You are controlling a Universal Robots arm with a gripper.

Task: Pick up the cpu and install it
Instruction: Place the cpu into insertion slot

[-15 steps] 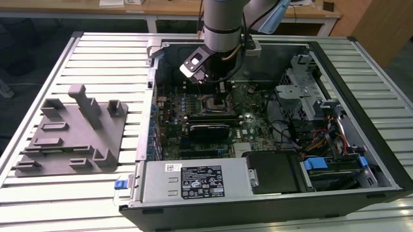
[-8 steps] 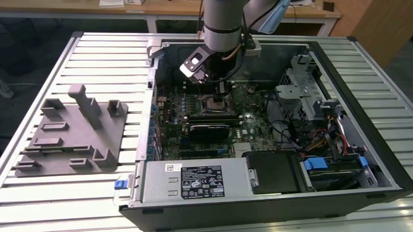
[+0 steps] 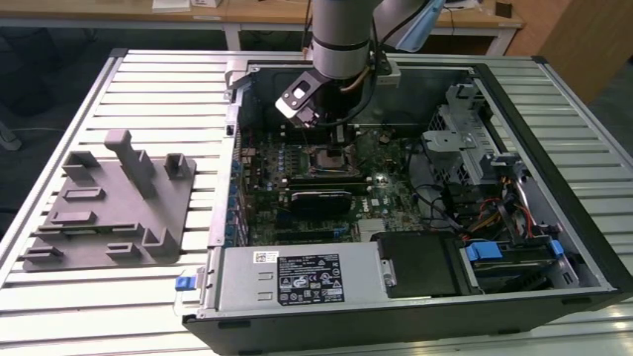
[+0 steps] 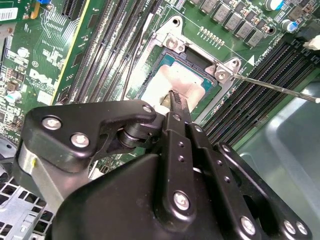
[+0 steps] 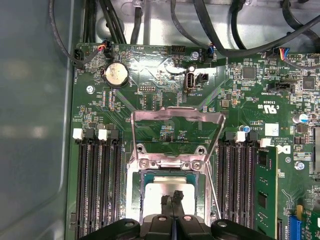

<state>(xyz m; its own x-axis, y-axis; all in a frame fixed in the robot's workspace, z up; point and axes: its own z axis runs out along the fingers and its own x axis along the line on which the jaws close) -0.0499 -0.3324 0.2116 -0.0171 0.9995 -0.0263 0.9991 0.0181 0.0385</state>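
The cpu (image 5: 159, 194) is a pale silver square lying flat in the motherboard socket (image 5: 134, 192), whose metal load plate (image 5: 177, 120) stands swung open. In the second wrist view the cpu (image 4: 162, 82) sits inside the socket frame, and the black fingertips (image 4: 176, 102) hang just over its near edge. My gripper (image 5: 172, 198) is shut, its two tips pressed together with nothing between them, right above the chip. In the exterior view the gripper (image 3: 334, 136) reaches down into the open computer case (image 3: 514, 96) just behind the socket (image 3: 327, 159).
Memory slots (image 5: 97, 185) flank the socket on both sides. A thin socket lever (image 4: 272, 86) sticks out beside it. Cables (image 5: 240, 30) run along the case wall. A grey fixture block (image 3: 109, 204) lies on the slatted table; the power supply (image 3: 296, 278) and drive cage (image 3: 465, 130) crowd the case.
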